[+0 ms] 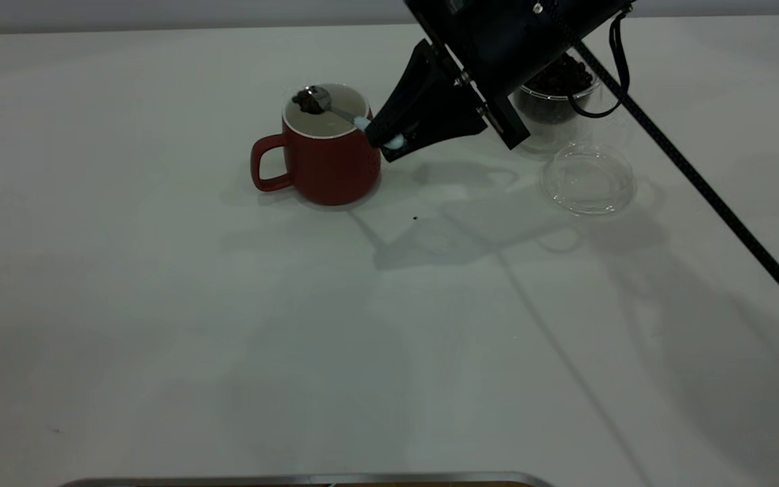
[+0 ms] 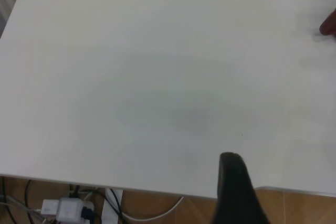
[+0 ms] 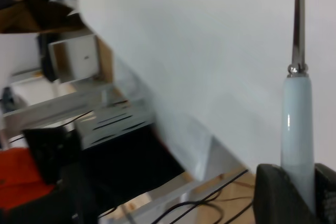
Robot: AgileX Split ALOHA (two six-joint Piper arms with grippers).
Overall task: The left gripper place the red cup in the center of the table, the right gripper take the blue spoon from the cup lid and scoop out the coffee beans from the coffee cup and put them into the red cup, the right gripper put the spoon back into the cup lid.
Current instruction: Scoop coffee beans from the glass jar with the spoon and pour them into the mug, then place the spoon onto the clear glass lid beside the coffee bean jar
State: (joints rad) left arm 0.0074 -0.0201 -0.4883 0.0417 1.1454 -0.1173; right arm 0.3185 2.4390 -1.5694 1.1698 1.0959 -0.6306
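The red cup (image 1: 325,159) stands on the white table (image 1: 159,304), left of centre at the back, its handle to the left. My right gripper (image 1: 389,138) is shut on the pale-blue handle of the blue spoon (image 1: 362,123), just right of the cup's rim. The spoon's metal bowl holds coffee beans (image 1: 308,101) over the cup's opening. In the right wrist view the spoon's handle (image 3: 297,129) is clamped in my right gripper (image 3: 299,192). The coffee cup (image 1: 555,95), full of beans, is partly hidden behind the right arm. The cup lid (image 1: 589,179) lies empty in front of it.
A small dark speck (image 1: 415,218) lies on the table in front of the red cup. My left gripper (image 2: 247,198) is parked over the table's edge, out of the exterior view. A sliver of the red cup (image 2: 329,24) shows far off in its view.
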